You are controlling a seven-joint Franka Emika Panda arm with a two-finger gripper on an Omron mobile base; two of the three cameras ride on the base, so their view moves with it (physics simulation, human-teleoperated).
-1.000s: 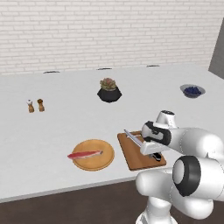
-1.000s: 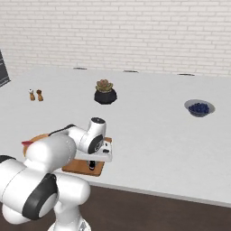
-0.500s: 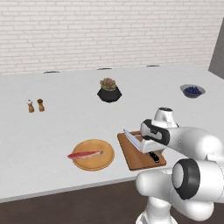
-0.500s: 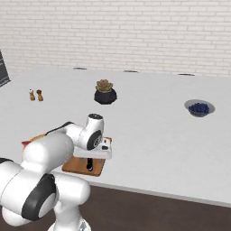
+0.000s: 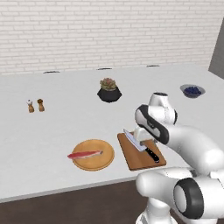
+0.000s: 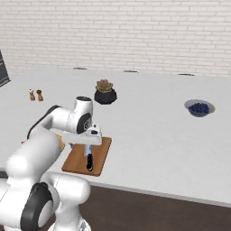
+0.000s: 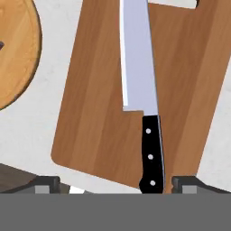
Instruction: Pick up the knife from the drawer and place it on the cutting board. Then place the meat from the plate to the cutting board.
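The knife [image 7: 140, 85] lies flat on the reddish-brown cutting board [image 7: 90, 113], its silver blade pointing away from the counter's front edge and its black handle [image 5: 152, 154] toward it. My gripper [image 7: 117, 182] hovers just above the handle end, open, with the fingertips [image 7: 45, 182] wide apart on either side and nothing between them. From the left base view the hand [image 5: 143, 132] sits over the board [image 5: 136, 161]; the right base view shows the gripper [image 6: 85, 145] above the handle [image 6: 89, 161]. The red strip of meat [image 5: 84, 154] rests on the round wooden plate [image 5: 105, 158], left of the board.
A potted plant [image 5: 109, 91] stands at mid-counter behind the board. Salt and pepper shakers [image 5: 35, 105] are far left, and a bowl of blueberries [image 5: 192, 91] is far right. The counter's front edge runs just below the board and plate. A brick wall backs the counter.
The gripper has opened and let go of the knife, which now rests on the cutting board. The hand has lifted slightly above it.
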